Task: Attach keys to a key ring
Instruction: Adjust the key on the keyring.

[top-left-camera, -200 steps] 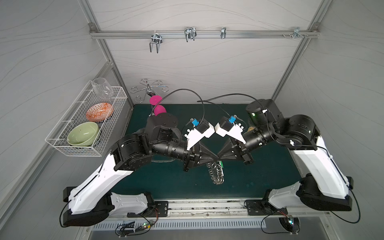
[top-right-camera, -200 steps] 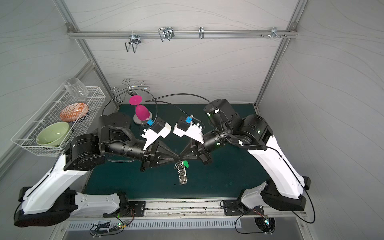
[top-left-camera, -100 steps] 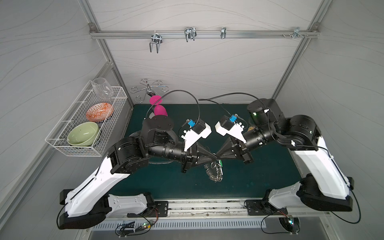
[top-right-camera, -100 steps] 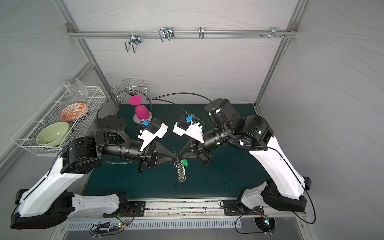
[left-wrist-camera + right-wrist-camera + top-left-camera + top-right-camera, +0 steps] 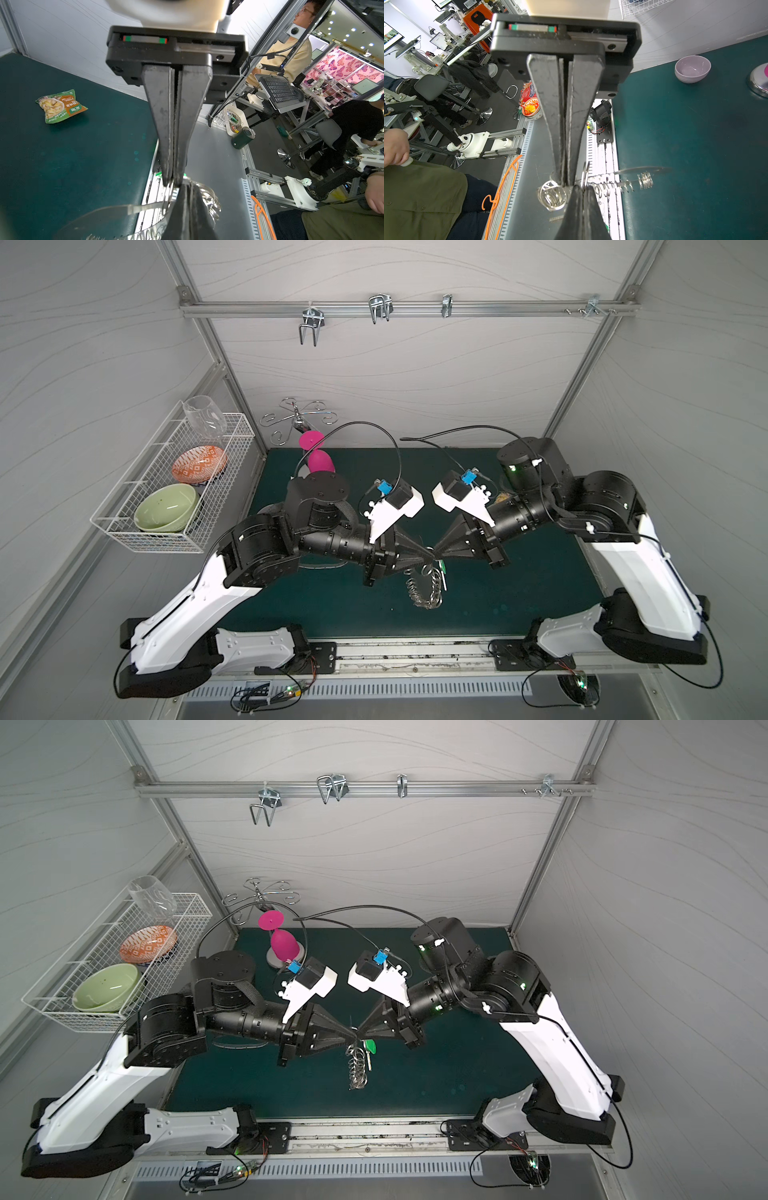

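Observation:
Both grippers meet tip to tip above the middle of the green mat. The key ring [image 5: 424, 587] [image 5: 358, 1067], a clear plate rimmed with silver wire rings, hangs beneath them in the air. My right gripper [image 5: 564, 182] [image 5: 437, 551] is shut on the plate's rim [image 5: 623, 173]. My left gripper [image 5: 171, 182] [image 5: 429, 559] has its jaws almost together, pinching one wire ring [image 5: 169, 190]. The green key [image 5: 369, 1046] [image 5: 444, 568] hangs beside the rings, just under the right fingertips; the fingers mostly hide it in the wrist views.
A green-orange snack packet [image 5: 61, 106] lies on the mat to the right. A lilac bowl [image 5: 692, 68] sits at the left. A pink goblet [image 5: 318, 456] stands on a metal base at the back. A wire basket [image 5: 174, 489] with bowls hangs on the left wall.
The left arm drew back a little to the left, then came in again. The key ring swung slightly beneath the tips. The right arm has hardly moved.

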Tool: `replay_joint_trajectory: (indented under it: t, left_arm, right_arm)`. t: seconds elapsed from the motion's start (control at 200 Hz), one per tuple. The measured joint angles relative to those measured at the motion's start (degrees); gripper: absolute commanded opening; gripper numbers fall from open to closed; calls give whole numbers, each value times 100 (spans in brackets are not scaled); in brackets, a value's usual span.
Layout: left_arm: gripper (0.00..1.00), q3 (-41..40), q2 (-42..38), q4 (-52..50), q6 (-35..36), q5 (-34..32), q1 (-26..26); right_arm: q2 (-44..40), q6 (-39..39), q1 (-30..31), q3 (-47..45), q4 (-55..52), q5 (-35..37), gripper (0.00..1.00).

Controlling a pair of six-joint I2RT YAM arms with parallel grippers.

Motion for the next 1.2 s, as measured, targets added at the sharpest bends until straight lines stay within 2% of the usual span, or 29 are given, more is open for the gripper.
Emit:
replay_joint_trajectory:
  t: [0.03, 0.1, 0.195, 0.335, 0.365, 0.44, 0.49, 0.56, 0.615, 0.71, 0.955, 1.12, 1.2]
  left_arm:
    - [40, -4, -13, 2, 22, -20, 0]
    - [52, -35, -63, 33, -26, -39, -7]
    - [64, -96, -195, 57, 7, -149, -17]
    - [67, -236, -455, 90, -13, -426, -17]
    - [65, -249, -505, 90, -13, -483, -17]
    - [53, -260, -599, 90, 0, -612, -17]
    - [53, -267, -629, 109, -24, -669, -17]
    - [60, -267, -638, 133, 0, -758, -17]
    - [60, -269, -629, 149, -2, -793, -17]
    - [50, -278, -588, 170, 4, -855, -17]
    - [37, -284, -442, 308, -33, -813, -17]
    - [20, -321, -437, 450, -120, -702, -17]
    - [7, -323, -439, 485, -179, -645, -17]
  right_arm:
    - [-11, 0, -2, 0, 7, 39, 0]
    - [-46, -4, -17, -11, 7, 131, 0]
    - [-122, -15, -125, -37, 7, 170, 0]
    - [-293, -17, -315, -76, 9, 155, 0]
    - [-323, -17, -332, -76, 9, 149, 0]
    - [-374, -17, -361, -76, 7, 120, 0]
    - [-378, -15, -363, -76, 7, 94, 0]
    - [-365, -9, -363, -76, 9, 35, 0]
    - [-354, 2, -363, -76, 26, -33, 0]
    - [-348, 70, -363, -81, 129, -177, 0]
    - [-273, 313, -339, -122, 387, -474, 0]
    - [-203, 400, -293, -144, 472, -546, 0]
    - [-205, 409, -284, -173, 490, -553, 0]
